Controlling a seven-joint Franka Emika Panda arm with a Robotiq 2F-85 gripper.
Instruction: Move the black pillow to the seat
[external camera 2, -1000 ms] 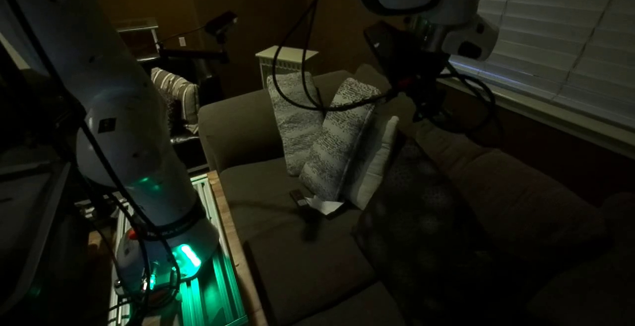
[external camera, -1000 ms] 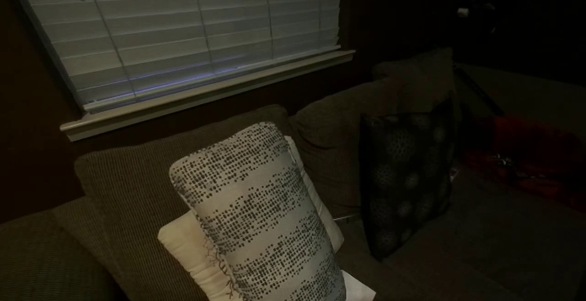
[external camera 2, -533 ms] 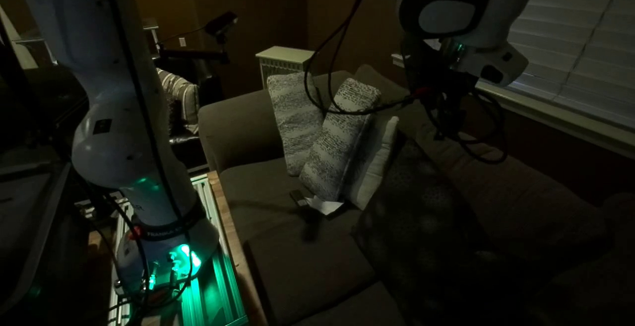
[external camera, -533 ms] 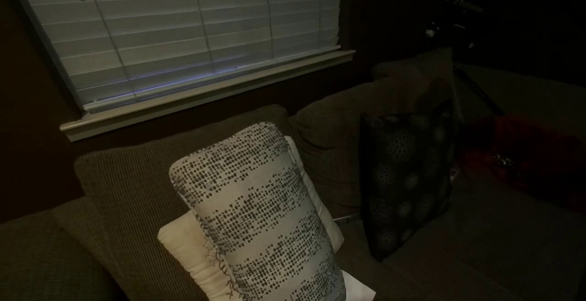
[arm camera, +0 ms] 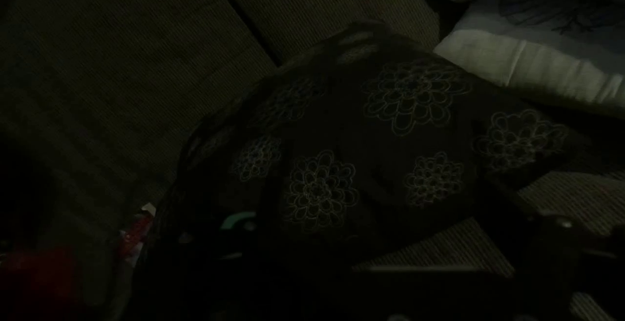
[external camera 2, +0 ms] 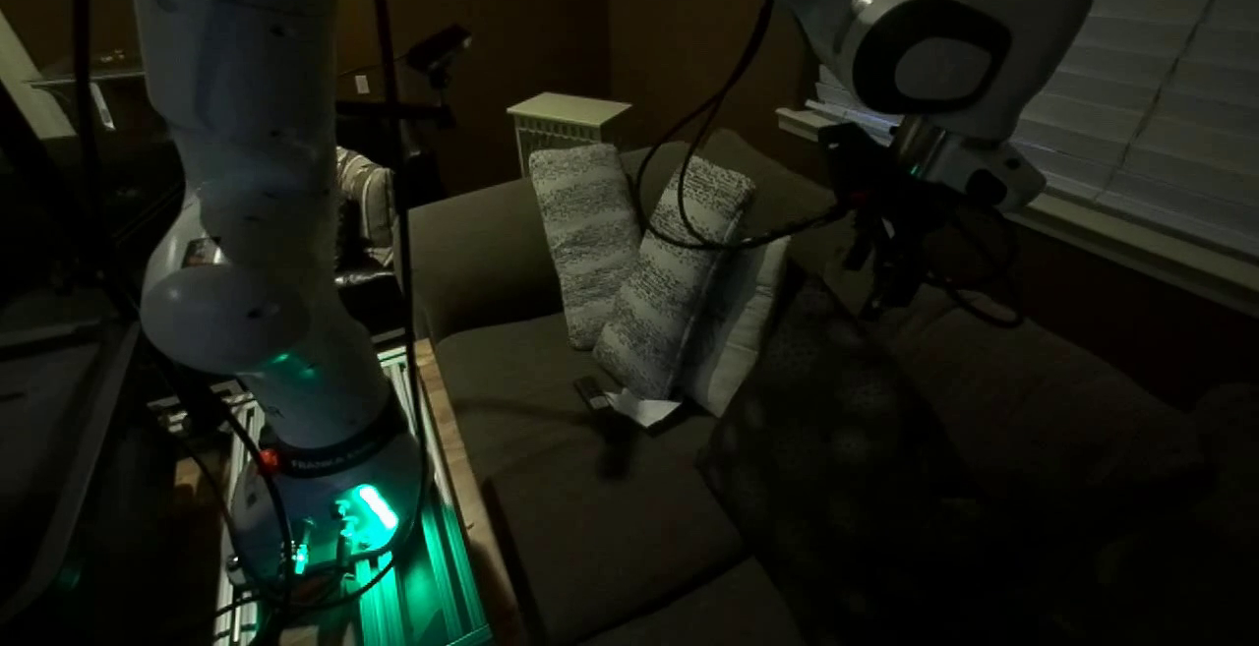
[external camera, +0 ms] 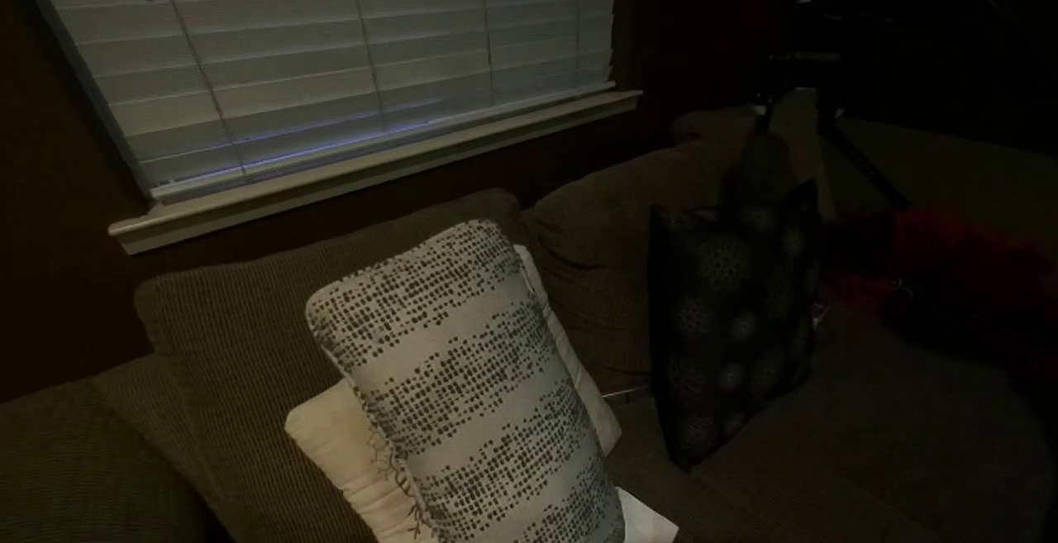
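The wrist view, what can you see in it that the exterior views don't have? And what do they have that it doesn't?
Only in the wrist view: a small green curve low down, and a close-up of flower outlines on the black pillow.
Only in both exterior views: the window blinds and sill. Also, in an exterior view, a green light on the robot's base.
Shared by all: the black pillow, the cream pillow, the sofa seat and the dark hand.
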